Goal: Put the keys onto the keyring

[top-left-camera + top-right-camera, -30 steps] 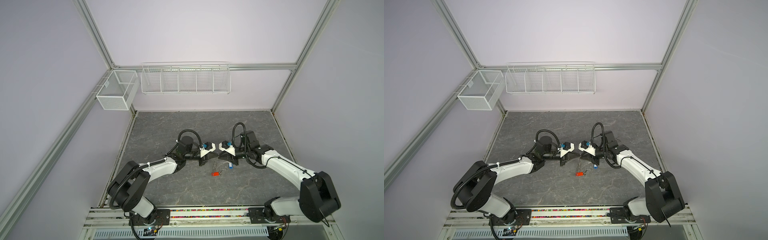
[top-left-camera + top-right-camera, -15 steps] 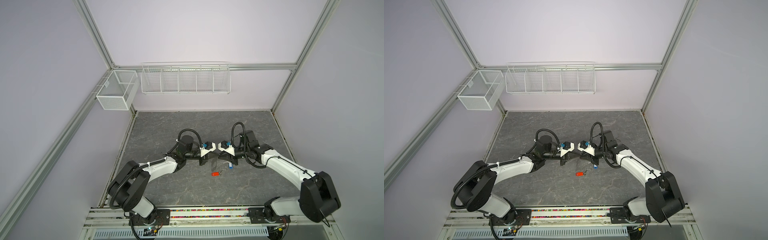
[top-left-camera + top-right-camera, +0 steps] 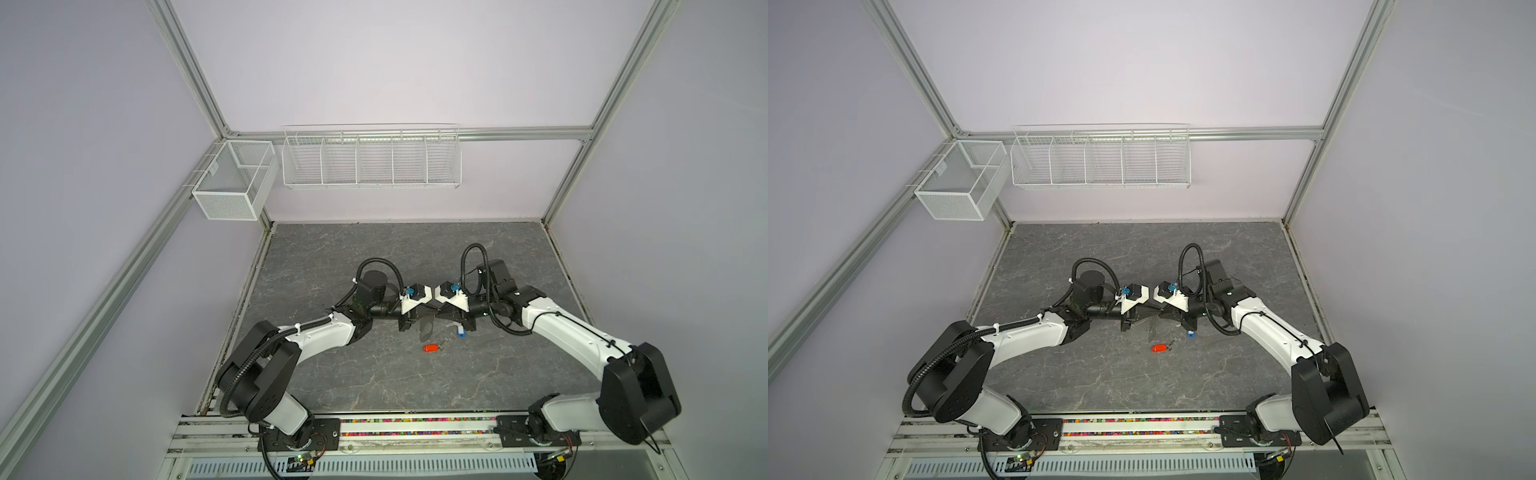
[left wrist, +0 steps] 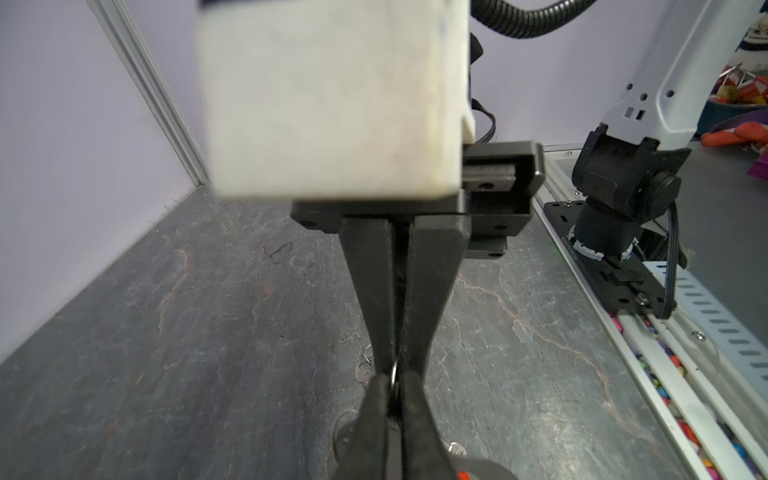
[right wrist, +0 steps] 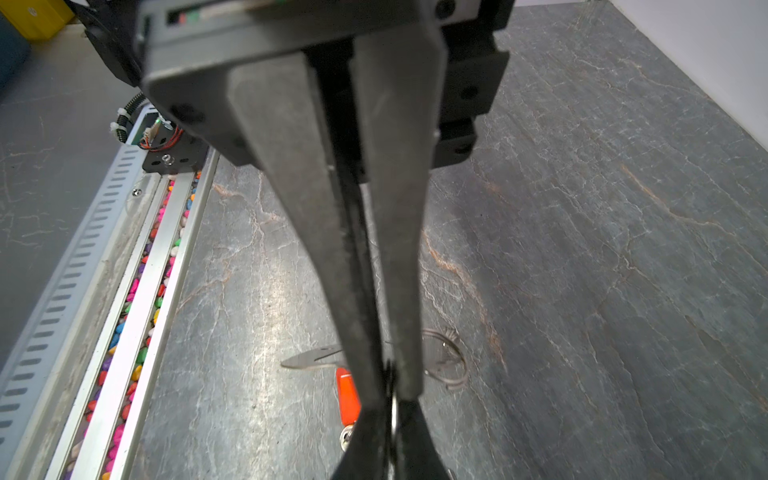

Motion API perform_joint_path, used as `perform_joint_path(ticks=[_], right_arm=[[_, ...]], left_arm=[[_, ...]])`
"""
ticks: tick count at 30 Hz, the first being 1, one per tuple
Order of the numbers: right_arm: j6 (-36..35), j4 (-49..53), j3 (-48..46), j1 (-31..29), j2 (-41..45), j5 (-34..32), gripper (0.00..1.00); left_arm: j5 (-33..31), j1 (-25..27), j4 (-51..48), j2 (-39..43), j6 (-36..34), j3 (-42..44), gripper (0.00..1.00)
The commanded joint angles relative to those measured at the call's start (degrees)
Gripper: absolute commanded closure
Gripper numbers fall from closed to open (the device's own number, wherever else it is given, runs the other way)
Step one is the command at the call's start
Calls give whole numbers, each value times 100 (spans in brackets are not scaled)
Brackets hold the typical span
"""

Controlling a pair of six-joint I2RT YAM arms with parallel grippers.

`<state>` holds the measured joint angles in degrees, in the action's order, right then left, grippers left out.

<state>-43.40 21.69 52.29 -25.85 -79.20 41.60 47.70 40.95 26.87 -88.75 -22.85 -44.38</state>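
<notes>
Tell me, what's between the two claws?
A thin metal ring, where the left gripper and right gripper tips meet; both wrist views show it.

Left arm (image 3: 324, 338) and right arm (image 3: 569, 334): white shells, black joints, ribbed black cable (image 4: 519, 27), right gripper (image 4: 397, 365) with tapered matte-black fingers (image 4: 370, 282).

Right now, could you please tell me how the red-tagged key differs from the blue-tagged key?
Colour: the red-tagged key has an orange-red tag, the blue-tagged key a blue one. Place: the red-tagged key lies alone in the open; the blue-tagged key sits close beside the right gripper. Both are small.
</notes>
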Motion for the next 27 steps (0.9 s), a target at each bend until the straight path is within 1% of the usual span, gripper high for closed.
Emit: perform_joint_path(ticks=[1, 3, 6, 8, 12, 17, 20, 21, 23, 24, 26, 27], right_arm=[[-160, 181, 114, -8, 6, -122, 93], [-154, 246, 130, 48, 47, -161, 93], [-147, 311, 156, 104, 120, -243, 93], [-107, 327, 174, 131, 188, -291, 93], [115, 225, 181, 182, 383, -423, 93], [559, 47, 176, 325, 824, -792, 93], [867, 64, 219, 519, 1077, -1049, 93], [935, 96, 242, 606, 1156, -1132, 93], [1102, 161, 295, 747, 1276, -1418, 93], [1169, 219, 331, 843, 1321, -1543, 93], [1350, 271, 373, 1006, 1415, -1860, 93], [1390, 306, 370, 1066, 1478, -1991, 93]], left_arm=[[-198, -131, -23, 298, -20, 0, 67], [-331, -256, -125, 475, -30, 101, 62], [-657, -308, -737, 723, -295, 129, 61], [-823, -307, -1047, 809, -300, 120, 61], [-1265, -307, -935, 879, 420, 245, 60], [-1582, -217, -1355, 784, 904, 107, 61], [-1589, -27, -1995, 621, 774, -141, 63], [-1591, 43, -2042, 565, 765, -143, 64], [-1732, 215, -1727, 549, 751, 59, 66], [-1744, 305, -1512, 551, 622, 212, 67], [-2061, 519, -1184, 505, 193, 478, 69], [-2284, 660, -1252, 493, -129, 518, 69]])
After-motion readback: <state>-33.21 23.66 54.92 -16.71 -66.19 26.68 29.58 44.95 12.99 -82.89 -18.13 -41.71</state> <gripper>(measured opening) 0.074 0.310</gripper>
